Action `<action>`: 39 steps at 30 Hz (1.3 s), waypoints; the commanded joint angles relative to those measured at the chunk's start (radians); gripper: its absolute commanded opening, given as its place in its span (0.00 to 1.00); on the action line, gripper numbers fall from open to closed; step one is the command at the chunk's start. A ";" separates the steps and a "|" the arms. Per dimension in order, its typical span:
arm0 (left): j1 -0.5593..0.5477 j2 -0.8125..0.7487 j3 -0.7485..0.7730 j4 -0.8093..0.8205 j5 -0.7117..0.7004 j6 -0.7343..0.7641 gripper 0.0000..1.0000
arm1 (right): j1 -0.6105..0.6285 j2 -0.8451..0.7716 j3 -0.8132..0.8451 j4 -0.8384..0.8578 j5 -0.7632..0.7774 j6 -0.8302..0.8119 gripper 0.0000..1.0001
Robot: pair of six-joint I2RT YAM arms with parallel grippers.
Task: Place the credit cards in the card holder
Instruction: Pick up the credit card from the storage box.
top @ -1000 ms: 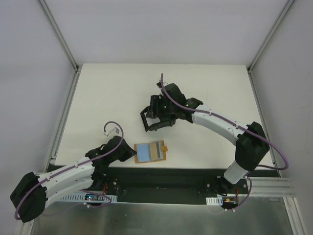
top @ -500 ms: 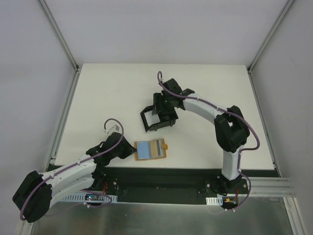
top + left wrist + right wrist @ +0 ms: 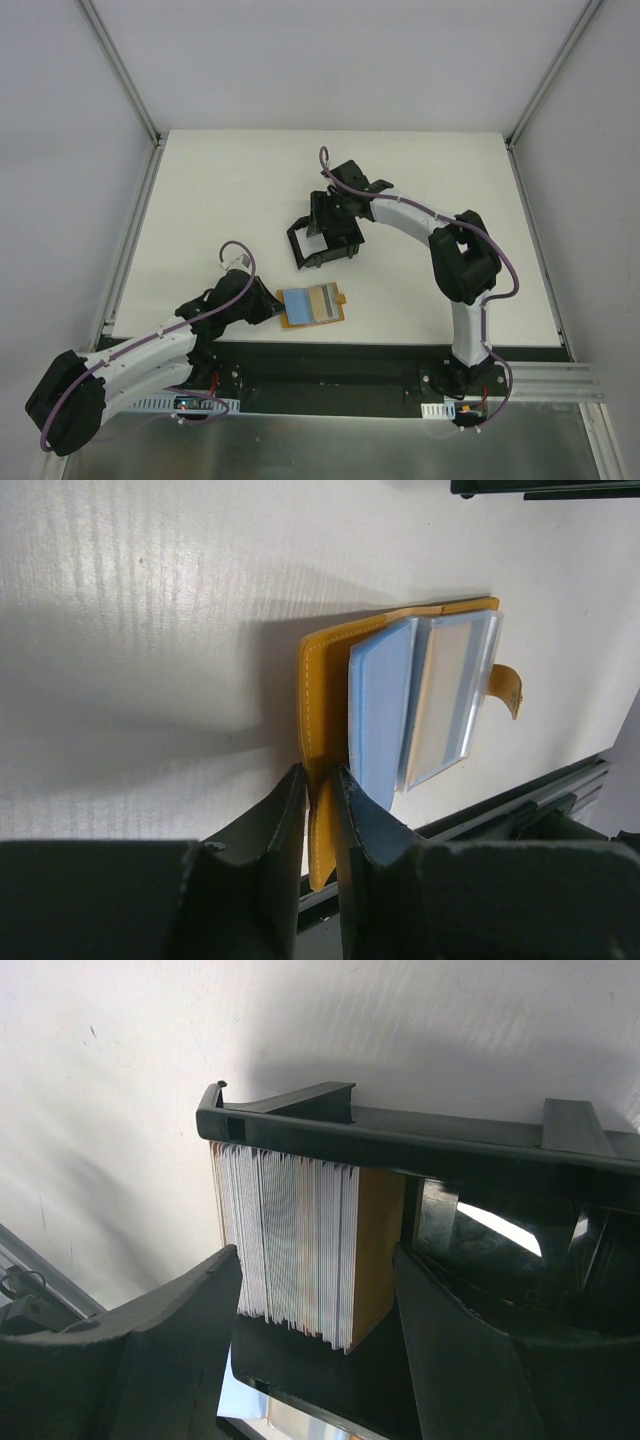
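Left tool point(image 3: 318, 777) is pinching the wallet point(image 3: 325, 670) at the counter's point(image 3: 150, 600) near edge. Its sleeved credit cards point(image 3: 450, 695), likely stiff and slick, are needing an edge grip. Right tool point(image 3: 315, 1257) is gaping over the card holder point(image 3: 400, 1135).

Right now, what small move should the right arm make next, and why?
Probably close the right gripper on the card stack in the card holder: its jaws stand open, a tan credit card stands inside beside the white stack, and a blue card waits in the wallet.

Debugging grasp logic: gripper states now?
Left gripper: closed on edge of tan-orange folding wallet.
Right gripper: open, straddling white-edged card stack in black plastic box.
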 commanded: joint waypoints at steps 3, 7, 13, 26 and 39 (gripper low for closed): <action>0.009 -0.026 -0.005 0.044 0.023 0.020 0.12 | -0.010 -0.009 0.018 0.028 -0.043 -0.004 0.65; 0.009 -0.024 -0.005 0.044 0.026 0.020 0.05 | -0.011 -0.006 0.018 0.035 -0.051 0.005 0.65; 0.009 -0.017 -0.005 0.044 0.020 0.022 0.00 | -0.011 0.028 0.033 0.026 -0.051 0.022 0.66; 0.012 -0.007 -0.014 0.067 0.020 0.025 0.00 | -0.008 0.008 0.007 0.046 -0.088 0.023 0.65; 0.018 0.002 -0.027 0.092 0.040 0.019 0.00 | -0.010 -0.055 -0.042 0.063 -0.104 0.029 0.56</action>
